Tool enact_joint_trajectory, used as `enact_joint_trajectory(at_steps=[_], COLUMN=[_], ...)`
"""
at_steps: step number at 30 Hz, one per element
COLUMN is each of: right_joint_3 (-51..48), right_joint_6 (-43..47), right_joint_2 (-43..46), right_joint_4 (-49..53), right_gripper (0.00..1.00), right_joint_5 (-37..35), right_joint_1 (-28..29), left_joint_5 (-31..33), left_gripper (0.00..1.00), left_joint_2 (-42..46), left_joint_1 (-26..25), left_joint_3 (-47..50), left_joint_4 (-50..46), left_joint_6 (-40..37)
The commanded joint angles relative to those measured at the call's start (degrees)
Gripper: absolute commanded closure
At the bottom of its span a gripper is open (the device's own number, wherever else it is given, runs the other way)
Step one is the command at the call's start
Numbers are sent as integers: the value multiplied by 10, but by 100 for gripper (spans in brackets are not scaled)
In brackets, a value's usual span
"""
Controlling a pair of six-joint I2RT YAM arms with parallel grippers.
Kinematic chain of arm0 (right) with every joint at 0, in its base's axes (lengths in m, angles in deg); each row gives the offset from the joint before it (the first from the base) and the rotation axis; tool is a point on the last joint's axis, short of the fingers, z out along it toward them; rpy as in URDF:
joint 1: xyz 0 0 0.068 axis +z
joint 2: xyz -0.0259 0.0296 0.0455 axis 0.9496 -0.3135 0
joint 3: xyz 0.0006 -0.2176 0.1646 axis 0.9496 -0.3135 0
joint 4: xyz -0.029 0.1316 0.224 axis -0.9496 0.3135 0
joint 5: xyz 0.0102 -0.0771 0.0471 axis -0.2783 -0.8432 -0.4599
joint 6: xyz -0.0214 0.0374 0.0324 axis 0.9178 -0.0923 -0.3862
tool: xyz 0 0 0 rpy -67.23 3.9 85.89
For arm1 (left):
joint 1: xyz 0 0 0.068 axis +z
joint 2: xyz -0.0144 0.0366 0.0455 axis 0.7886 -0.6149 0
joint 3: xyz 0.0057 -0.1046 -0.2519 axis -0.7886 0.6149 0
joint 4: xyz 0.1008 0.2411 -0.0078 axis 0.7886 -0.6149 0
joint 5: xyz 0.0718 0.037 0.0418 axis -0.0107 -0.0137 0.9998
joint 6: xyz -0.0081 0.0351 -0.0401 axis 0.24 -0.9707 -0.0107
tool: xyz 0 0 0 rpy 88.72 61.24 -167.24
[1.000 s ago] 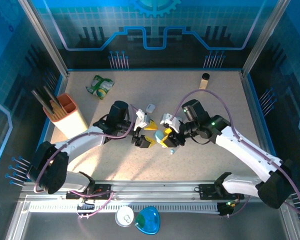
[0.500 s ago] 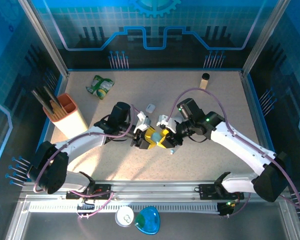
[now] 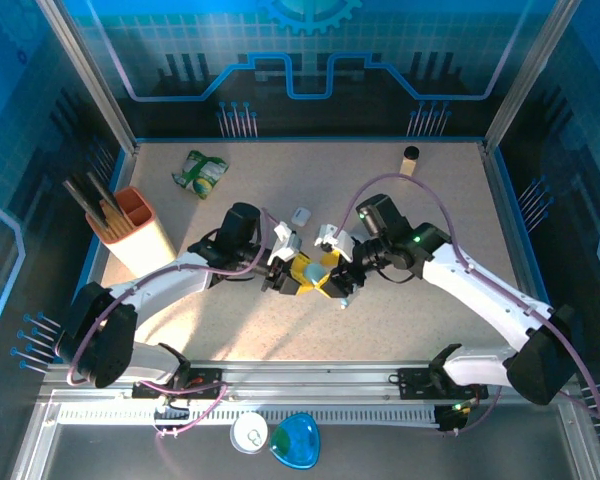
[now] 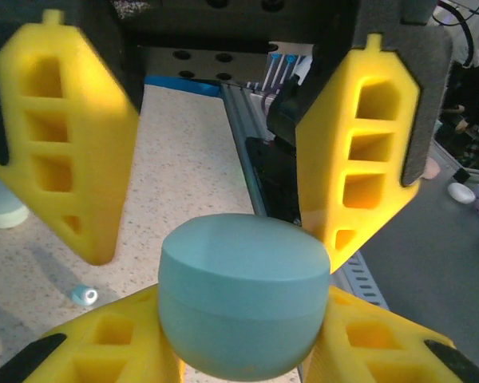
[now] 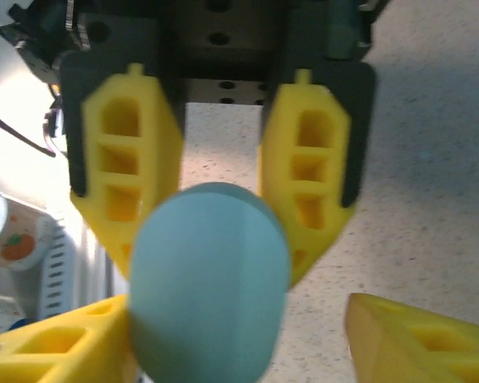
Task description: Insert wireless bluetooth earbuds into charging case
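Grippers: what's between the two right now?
A teal case, gripped by the left gripper; the right gripper stands open on either side of it. Both wrist views show it, the left wrist view most clearly.

We see a teal charging case (image 4: 243, 299) of smooth matt plastic, yellow gripper fingers (image 4: 104, 152) of dull latticed plastic, and a speckled, grainy tabletop (image 4: 184, 159).

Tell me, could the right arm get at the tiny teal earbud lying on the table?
Probably yes. The right claw stands open, gripping nothing, and the earbud lies uncovered on the table close by. The left claw holds the teal case clear of it.
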Motion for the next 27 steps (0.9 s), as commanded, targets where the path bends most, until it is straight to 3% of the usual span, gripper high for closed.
enact_joint_trajectory(at_steps=[1,15,22,27], right_joint_3=[-10,-61,-127,-157], right_joint_6=[-60,-141,-270,-386], right_joint_2=[20,101,174,188], right_joint_4=[-59,-143,-223,-173], right_gripper=[27,24,24,26], right_joint_5=[-38,-45,-67,-163], right_joint_1=[-36,-96,-133,-162], left_joint_5=[-25,21,100,139], left_gripper=[69,68,67,68], left_joint_2=[16,10,-29,-65], left_joint_1=[-4,19,35,48], left_joint_3=[7,67,132,155], left_joint_4=[30,260,558,721], left_joint_6=[-20,93,239,316])
